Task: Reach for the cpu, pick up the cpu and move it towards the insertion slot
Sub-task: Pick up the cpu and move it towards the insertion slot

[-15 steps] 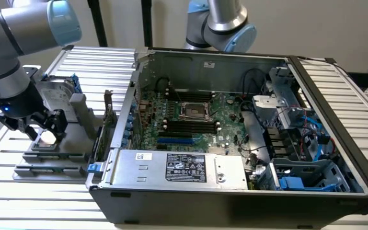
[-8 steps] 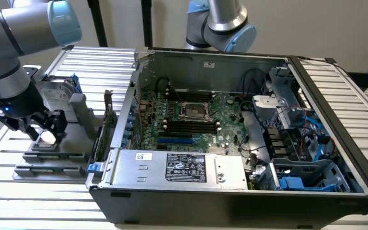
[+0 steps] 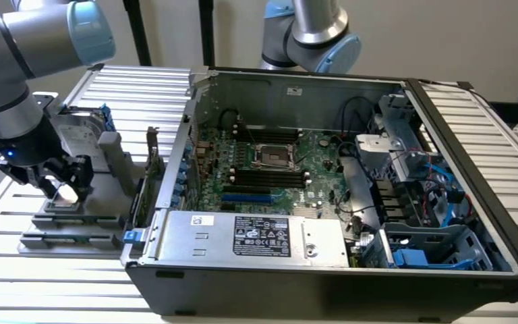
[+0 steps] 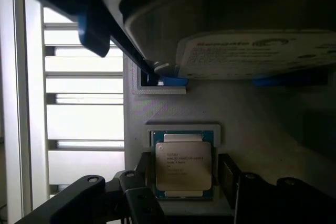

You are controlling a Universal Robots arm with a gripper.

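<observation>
- Exterior view: the gripper [image 3: 61, 185] hung low over a grey holder [image 3: 79, 223] by the bench's [image 3: 7, 270] edge on the exterior view's left, well apart from the insertion slot [image 3: 272, 156].
- Wrist view: the cpu [image 4: 184, 165] lay flat in that holder, squarely between the parted fingers [image 4: 227, 174] flanking its longer sides, not yet gripped, I'd say.

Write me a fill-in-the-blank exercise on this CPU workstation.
The small square silvery chip sits in a fixture coloured ___, outside the black computer case. The black gripper hangs over the chip, on the exterior view's ___ side. Inside the case, the shiny metal-framed square socket holds ___ chip.
Missing: grey; left; no.
</observation>
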